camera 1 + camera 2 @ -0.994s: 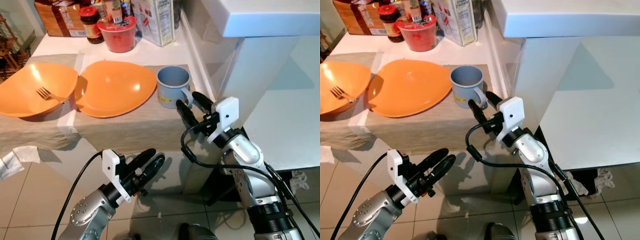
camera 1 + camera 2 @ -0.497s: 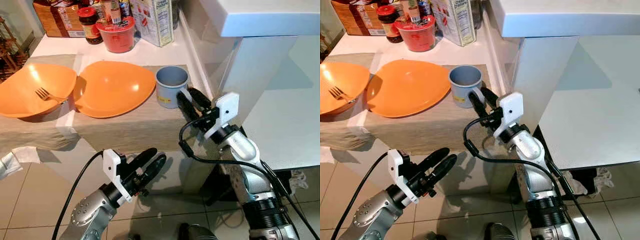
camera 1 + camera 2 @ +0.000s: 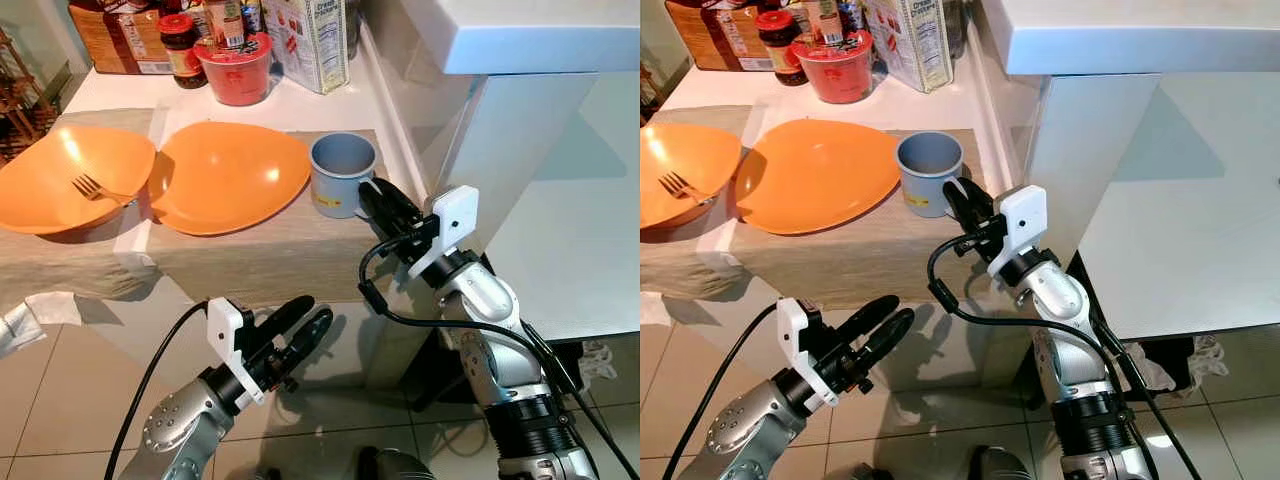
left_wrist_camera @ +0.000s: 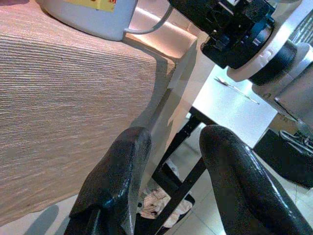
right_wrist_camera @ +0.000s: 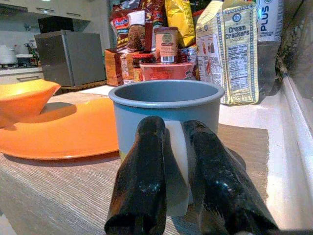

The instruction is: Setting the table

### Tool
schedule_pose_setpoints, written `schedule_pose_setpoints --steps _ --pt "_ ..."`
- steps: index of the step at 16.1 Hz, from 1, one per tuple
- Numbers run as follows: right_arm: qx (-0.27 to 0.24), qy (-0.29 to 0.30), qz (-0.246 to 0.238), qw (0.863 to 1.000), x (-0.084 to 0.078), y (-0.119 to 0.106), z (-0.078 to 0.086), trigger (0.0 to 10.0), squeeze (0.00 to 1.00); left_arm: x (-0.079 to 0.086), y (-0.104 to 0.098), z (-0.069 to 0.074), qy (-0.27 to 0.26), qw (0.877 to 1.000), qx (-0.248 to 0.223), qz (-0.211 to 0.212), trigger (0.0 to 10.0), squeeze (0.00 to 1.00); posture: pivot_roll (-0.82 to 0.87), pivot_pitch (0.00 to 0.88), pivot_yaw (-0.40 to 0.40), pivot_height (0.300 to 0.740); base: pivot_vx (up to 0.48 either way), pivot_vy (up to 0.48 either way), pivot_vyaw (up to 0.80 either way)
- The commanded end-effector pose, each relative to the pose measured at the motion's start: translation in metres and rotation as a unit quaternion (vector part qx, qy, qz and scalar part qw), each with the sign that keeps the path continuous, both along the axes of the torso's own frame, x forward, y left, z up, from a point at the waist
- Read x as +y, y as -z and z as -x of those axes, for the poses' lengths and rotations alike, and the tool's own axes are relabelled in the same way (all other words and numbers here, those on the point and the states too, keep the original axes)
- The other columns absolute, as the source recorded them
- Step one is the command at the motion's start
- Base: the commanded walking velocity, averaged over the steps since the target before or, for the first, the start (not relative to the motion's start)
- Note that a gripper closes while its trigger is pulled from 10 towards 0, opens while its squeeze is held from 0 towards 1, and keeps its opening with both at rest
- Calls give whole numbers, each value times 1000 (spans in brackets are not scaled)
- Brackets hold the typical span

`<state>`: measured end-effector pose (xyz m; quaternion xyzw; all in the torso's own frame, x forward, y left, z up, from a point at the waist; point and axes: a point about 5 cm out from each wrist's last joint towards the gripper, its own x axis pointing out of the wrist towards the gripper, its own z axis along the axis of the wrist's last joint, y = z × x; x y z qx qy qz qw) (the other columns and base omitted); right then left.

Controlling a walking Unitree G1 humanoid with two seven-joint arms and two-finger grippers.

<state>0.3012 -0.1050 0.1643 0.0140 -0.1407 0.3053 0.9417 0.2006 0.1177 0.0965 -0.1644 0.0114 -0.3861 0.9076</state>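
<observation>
A grey mug (image 3: 340, 170) stands on the beige runner (image 3: 250, 250) near the table's right edge, beside an orange plate (image 3: 230, 175). My right gripper (image 3: 375, 195) is at the mug's side, shut on its white handle (image 5: 176, 161), with one finger on each side of it. Further left, an orange bowl (image 3: 45, 185) holds a fork (image 3: 95, 188). My left gripper (image 3: 308, 318) hangs open below the table's front edge, with nothing between its fingers (image 4: 122, 166).
At the back of the table are a red noodle cup (image 3: 235, 68), a cracker box (image 3: 320, 40), jars and snack packets. A white cabinet with a protruding top (image 3: 540, 40) stands close on the right. Below is tiled floor (image 3: 60, 400).
My right gripper has shut its fingers on the mug's handle. The left arm has stayed put.
</observation>
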Motion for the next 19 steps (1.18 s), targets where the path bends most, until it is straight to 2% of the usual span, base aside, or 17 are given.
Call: schedule_pose_setpoints --steps 1,3,4,6,7,8,9,10,11,12,13,16,19 --pt "0 1 -2 1000 -3 -1 -2 0 0 -1 -1 0 1 1000 -1 -5 10000 0 -61 93 10 740 0 0 0" --pt "0 3 -8 1000 -3 -2 -2 0 0 -1 -2 0 1 1000 -1 -5 10000 0 -60 94 10 740 0 0 0" --pt "-3 7 -35 999 -4 -7 -3 0 0 -2 -3 -2 -1 1000 0 -5 10000 0 -60 94 10 740 0 0 0" --pt "-48 14 -153 987 -11 -44 -3 0 0 -1 -8 -10 -21 1000 4 -5 10000 0 -61 96 16 740 0 0 0" --pt "-82 1 -191 978 -12 -67 1 0 0 -1 -11 -15 -31 1000 5 -5 10000 0 -63 96 20 740 0 0 0" --pt "-96 -39 -209 973 -6 -81 8 9098 0 -1 -11 -17 -38 999 4 -10 10000 0 -68 96 24 740 0 0 0" --pt "-93 -69 -214 970 -2 -84 12 10000 0 0 -10 -19 -46 999 8 -13 10000 0 -69 97 25 740 0 0 0" --pt "-81 -121 -193 970 8 -80 20 10000 0 1 -7 -22 -61 998 16 -24 10000 0 -73 99 26 740 0 0 0" --pt "-46 -169 -140 975 16 -59 27 10000 0 4 -2 -27 -92 994 27 -44 10000 0 -70 99 23 740 0 0 0" --pt "-13 -204 -102 974 20 -42 34 10000 0 7 3 -30 -114 991 37 -63 10000 0 -70 102 21 740 0 0 0" --pt "-7 -212 -90 973 21 -38 36 10000 0 7 4 -30 -119 990 40 -67 10000 0 -70 102 21 740 0 0 0" --pt "20 -239 -103 965 24 -34 42 10000 0 15 8 -31 -154 984 50 -78 10000 0 -61 103 19 740 -330 0 0" --pt "23 -256 -105 961 25 -35 46 10000 0 17 8 -32 -162 982 47 -88 10000 0 -61 104 21 740 -480 0 0"
